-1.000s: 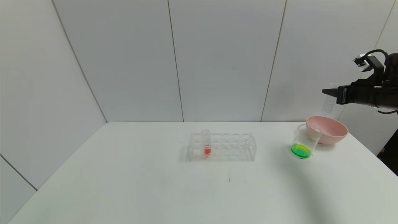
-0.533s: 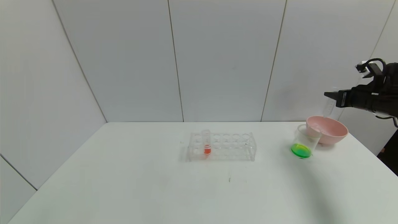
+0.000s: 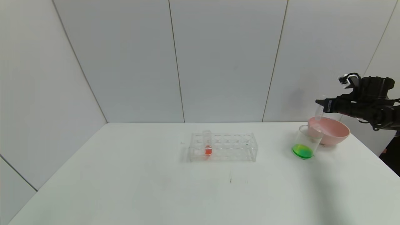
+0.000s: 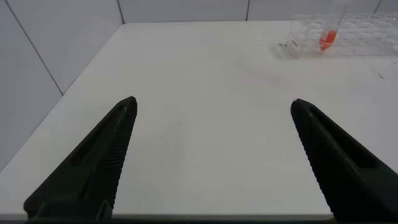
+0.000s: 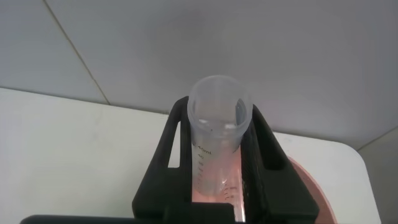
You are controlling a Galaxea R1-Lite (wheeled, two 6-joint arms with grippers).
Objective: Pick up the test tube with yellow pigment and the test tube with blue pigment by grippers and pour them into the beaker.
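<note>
My right gripper (image 3: 319,102) is shut on an empty clear graduated test tube (image 3: 318,113), held nearly upright with its lower end over the pink bowl (image 3: 336,132). In the right wrist view the tube (image 5: 217,140) sits between the fingers (image 5: 268,155), open mouth showing, no pigment inside. No tube with yellow or blue liquid shows. The clear beaker (image 3: 308,139) stands at the bowl's left side and holds green liquid. My left gripper (image 4: 213,102) is open and empty over the table's left part, outside the head view.
A clear tube rack (image 3: 229,147) stands mid-table with one tube of red-orange liquid (image 3: 208,147) near its left end; both also show in the left wrist view (image 4: 367,31). The bowl shows under the tube in the right wrist view (image 5: 314,190).
My right gripper has come down and a little to the left with the empty tube, bringing its lower end down to the pink bowl. Beaker and rack have not moved.
</note>
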